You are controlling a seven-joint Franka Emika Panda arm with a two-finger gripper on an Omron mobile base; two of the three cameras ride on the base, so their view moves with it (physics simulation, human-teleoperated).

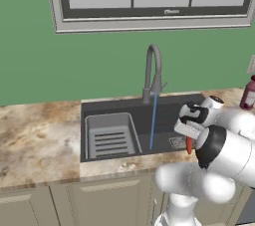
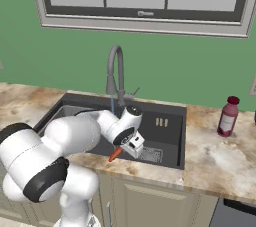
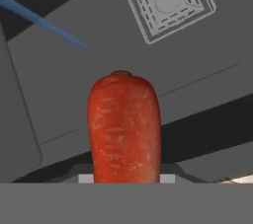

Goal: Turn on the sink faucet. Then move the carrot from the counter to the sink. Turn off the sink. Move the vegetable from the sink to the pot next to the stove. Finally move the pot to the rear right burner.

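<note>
My gripper (image 1: 189,139) hangs over the front right part of the sink (image 1: 124,108), shut on the carrot (image 1: 189,146), which points down out of the fingers. From the right base view the carrot (image 2: 115,154) slants down just above the basin's front edge, under the gripper (image 2: 123,148). In the hand view the orange-red carrot (image 3: 123,129) rises from the bottom, with the square drain grate (image 3: 168,3) beyond it. A thin blue stream of water (image 1: 153,120) runs from the sink faucet (image 1: 153,70) into the basin, left of the carrot.
A ribbed tray insert (image 1: 109,138) fills the left half of the basin. A pink-red bottle (image 2: 228,116) with a dark cap stands on the counter (image 2: 220,161) to the right of the sink. A window runs along the green wall above.
</note>
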